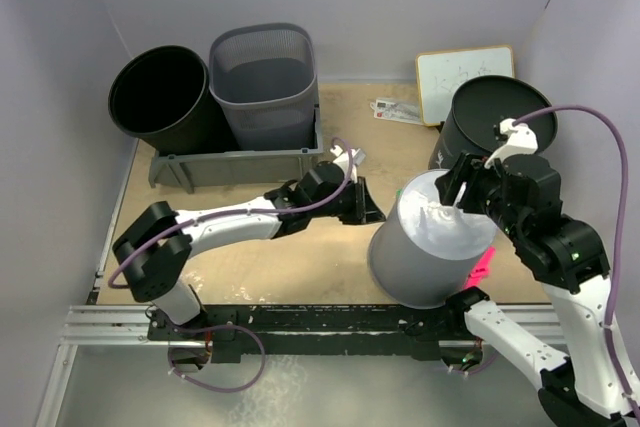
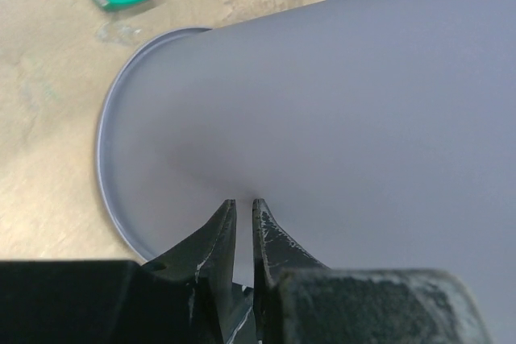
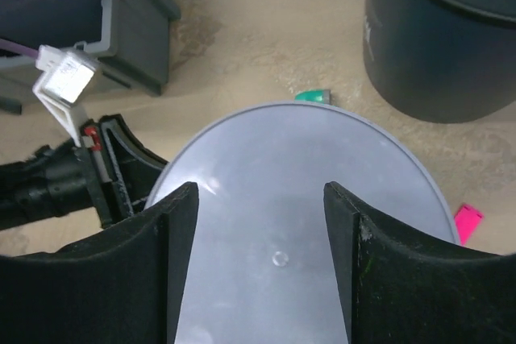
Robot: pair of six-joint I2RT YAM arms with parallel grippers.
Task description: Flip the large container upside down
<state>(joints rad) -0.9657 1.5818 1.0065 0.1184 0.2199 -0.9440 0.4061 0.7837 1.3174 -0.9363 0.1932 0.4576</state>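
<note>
The large grey container (image 1: pixel 430 247) stands at the table's middle right with its closed base up and its wider rim down, leaning slightly. My left gripper (image 1: pixel 366 203) is shut and empty, its tips (image 2: pixel 244 201) pressed against the container's side wall (image 2: pixel 363 102). My right gripper (image 1: pixel 455 187) is open and hovers just above the container's base (image 3: pixel 278 259), with its fingers (image 3: pixel 181 207) spread over it and holding nothing.
A black bucket (image 1: pixel 160 97) and a grey mesh bin (image 1: pixel 265 82) stand in a grey tray (image 1: pixel 235 162) at the back left. Another black bucket (image 1: pixel 490 122) and a whiteboard (image 1: pixel 462 77) are at the back right. A pink item (image 1: pixel 482 267) and a green item (image 3: pixel 313 96) lie by the container.
</note>
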